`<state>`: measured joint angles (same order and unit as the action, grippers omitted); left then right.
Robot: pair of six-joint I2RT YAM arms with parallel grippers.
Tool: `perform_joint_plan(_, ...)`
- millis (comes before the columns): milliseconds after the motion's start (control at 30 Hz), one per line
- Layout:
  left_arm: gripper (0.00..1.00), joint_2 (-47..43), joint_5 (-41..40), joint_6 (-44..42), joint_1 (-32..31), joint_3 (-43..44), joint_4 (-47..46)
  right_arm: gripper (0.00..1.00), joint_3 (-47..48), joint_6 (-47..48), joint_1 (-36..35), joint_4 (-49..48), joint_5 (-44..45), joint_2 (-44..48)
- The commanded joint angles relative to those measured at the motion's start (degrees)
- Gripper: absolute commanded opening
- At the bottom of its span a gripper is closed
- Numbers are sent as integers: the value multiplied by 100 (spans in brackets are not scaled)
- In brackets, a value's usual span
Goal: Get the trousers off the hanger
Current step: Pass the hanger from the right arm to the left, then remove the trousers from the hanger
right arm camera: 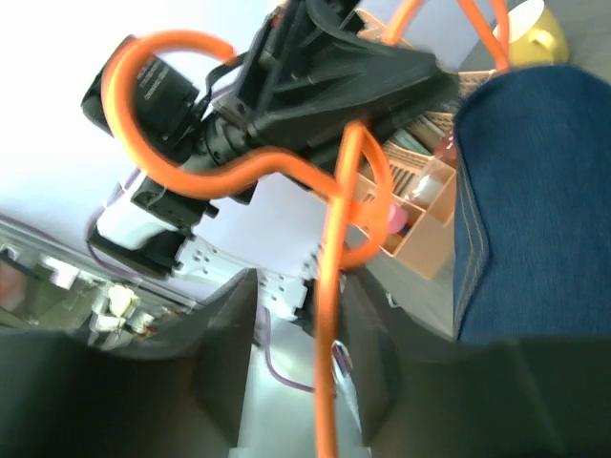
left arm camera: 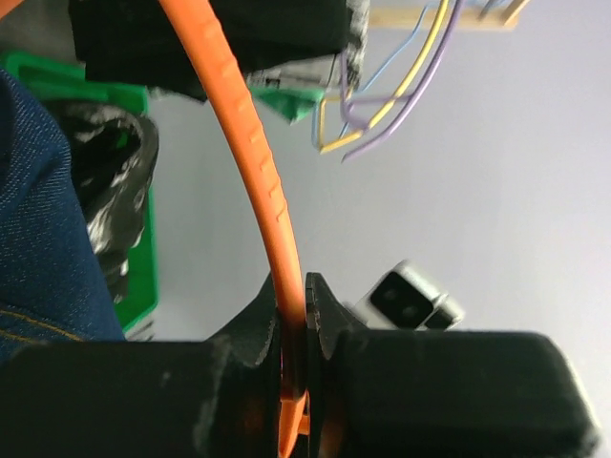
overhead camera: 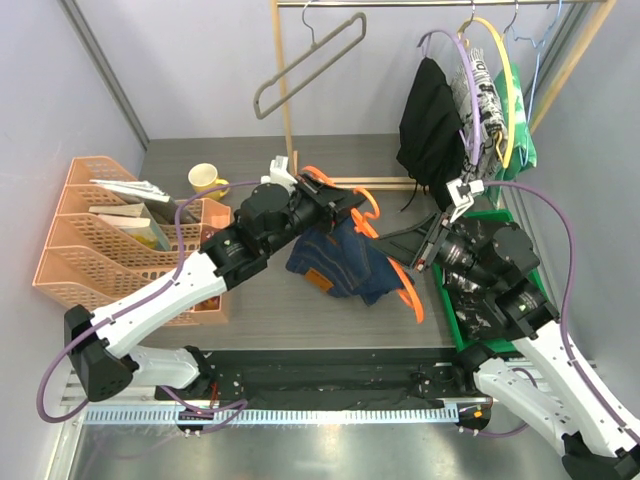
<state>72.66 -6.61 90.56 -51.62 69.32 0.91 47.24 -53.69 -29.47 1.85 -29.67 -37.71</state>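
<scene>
While the left gripper (left arm camera: 294, 315) pinches the orange hanger (left arm camera: 258, 162) tight between its fingers, the right gripper (right arm camera: 298, 320) stands spread astride the same rod. The jeans (overhead camera: 340, 255) drape over the hanger between both grippers, just beside the left one. A pull could drag the hanger along with the denim, since the cloth clings to it. The waist patch (overhead camera: 318, 277) is too small to read.

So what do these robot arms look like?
Both the left arm and the right arm have white shells on the long links and chunky black joints. The left gripper and right gripper are black, two-fingered. A purple cable loops along each arm.
</scene>
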Motion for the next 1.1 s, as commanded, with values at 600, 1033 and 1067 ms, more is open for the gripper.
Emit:
perform_joint_plan(600, 0, -1070, 3130, -74, 1662, 2057, 2167, 98, 251, 4692, -32, 64, -21, 406)
perform_joint_plan(1033, 0, -1044, 3456, 901, 2885, 2393, 1948, 95, -224, 5423, -41, -1712, -1550, 45)
perform_joint_plan(1067, 0, -948, 3465, 919, 2937, 2524, 1983, 95, -250, 5387, -41, -1984, -1611, 1)
